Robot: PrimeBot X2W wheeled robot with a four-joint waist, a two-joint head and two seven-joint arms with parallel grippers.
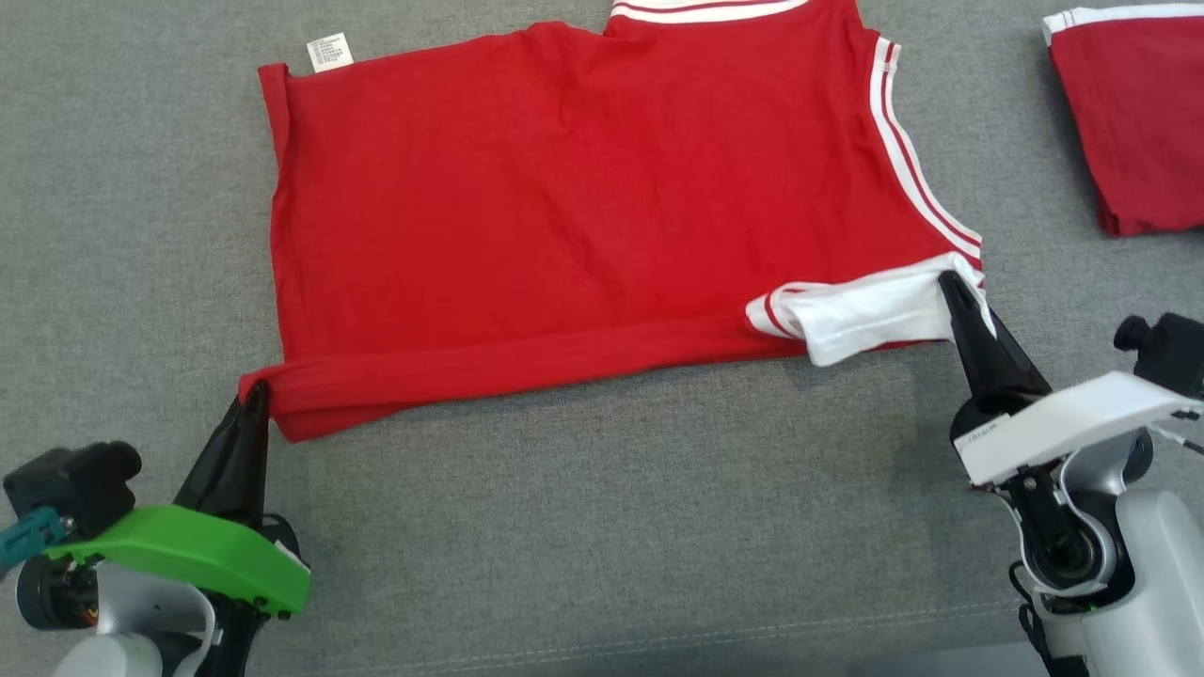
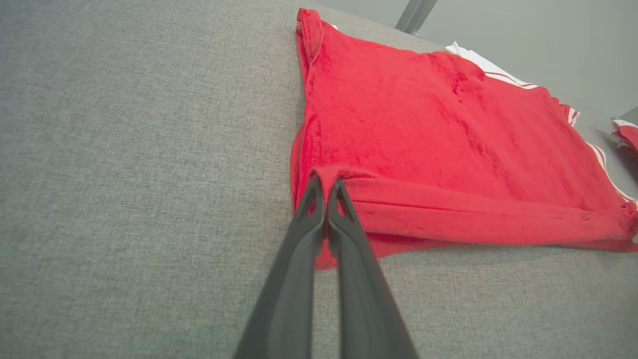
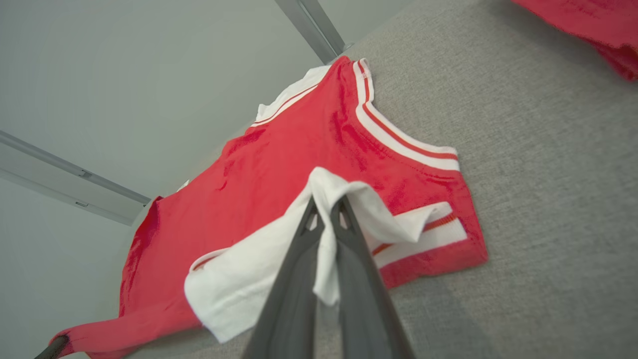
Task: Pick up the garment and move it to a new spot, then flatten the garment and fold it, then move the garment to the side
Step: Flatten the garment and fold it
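Red garment | left tool clamps hem | right tool clamps trim | head: label

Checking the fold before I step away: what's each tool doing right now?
Left tool: closed, pinching the red garment's near corner.
Right tool: closed, pinching the garment's white flap.
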